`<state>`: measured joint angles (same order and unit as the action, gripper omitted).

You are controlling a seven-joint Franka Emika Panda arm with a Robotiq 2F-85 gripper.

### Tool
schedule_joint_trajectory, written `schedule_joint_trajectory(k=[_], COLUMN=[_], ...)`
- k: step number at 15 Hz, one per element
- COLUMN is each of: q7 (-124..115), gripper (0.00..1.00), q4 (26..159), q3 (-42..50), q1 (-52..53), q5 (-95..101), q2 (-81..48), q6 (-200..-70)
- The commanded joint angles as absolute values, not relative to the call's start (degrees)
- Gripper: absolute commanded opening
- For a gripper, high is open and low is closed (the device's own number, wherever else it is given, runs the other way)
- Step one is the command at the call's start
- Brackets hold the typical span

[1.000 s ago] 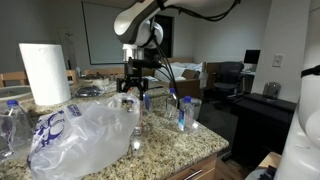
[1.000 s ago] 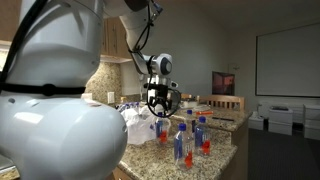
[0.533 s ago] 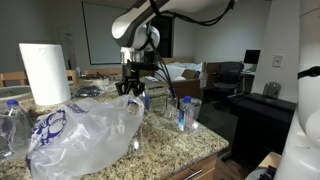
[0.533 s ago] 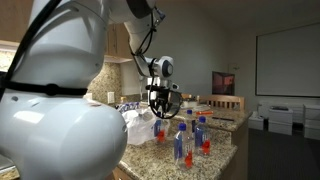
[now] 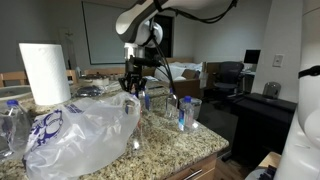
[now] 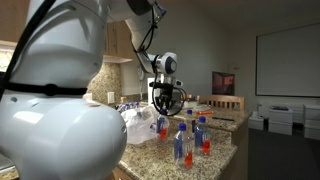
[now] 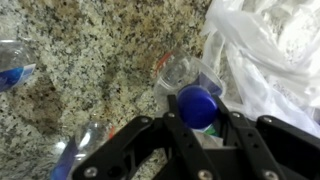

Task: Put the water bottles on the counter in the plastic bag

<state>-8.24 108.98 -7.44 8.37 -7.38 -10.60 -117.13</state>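
Note:
My gripper (image 7: 197, 118) is shut on a water bottle (image 7: 197, 105), with a black finger on each side of its blue cap. The bottle's clear body shows beyond the cap and stands on the speckled granite counter (image 7: 90, 50). In both exterior views the gripper (image 5: 135, 90) (image 6: 166, 108) hangs straight down over this bottle, right at the edge of the plastic bag (image 5: 80, 132) (image 6: 136, 124) (image 7: 265, 45). More water bottles stand on the counter (image 5: 185, 112) (image 6: 180, 145) (image 6: 201, 134), and another (image 5: 10, 122) is behind the bag.
A tall paper-towel roll (image 5: 45, 72) stands behind the bag. Two more bottles stand at the left of the wrist view (image 7: 12, 72) (image 7: 82, 150). The counter's rounded edge (image 5: 190, 158) runs close to the standing bottles. Tables and office chairs fill the room behind.
The jaws have closed from wide open onto the bottle's capped top. The arm has stayed almost still above the same spot.

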Motion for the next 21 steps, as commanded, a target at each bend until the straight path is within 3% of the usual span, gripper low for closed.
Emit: schedule_joint_trajectory(k=[1,7,16,21], q7=[-5.1,12.0,35.3,38.8], gripper=[0.10,0.10,0.10,0.10], q4=[111.7,109.3,103.0,96.2], q3=[-6.2,-5.0,-10.8,-14.4], q1=[6.0,3.1,2.7,4.6], q5=[-10.7,-27.1,-50.1,-51.4], q2=[-5.1,-4.3,-27.3,-33.8], q6=[-117.9,-118.4,-114.4,-102.6])
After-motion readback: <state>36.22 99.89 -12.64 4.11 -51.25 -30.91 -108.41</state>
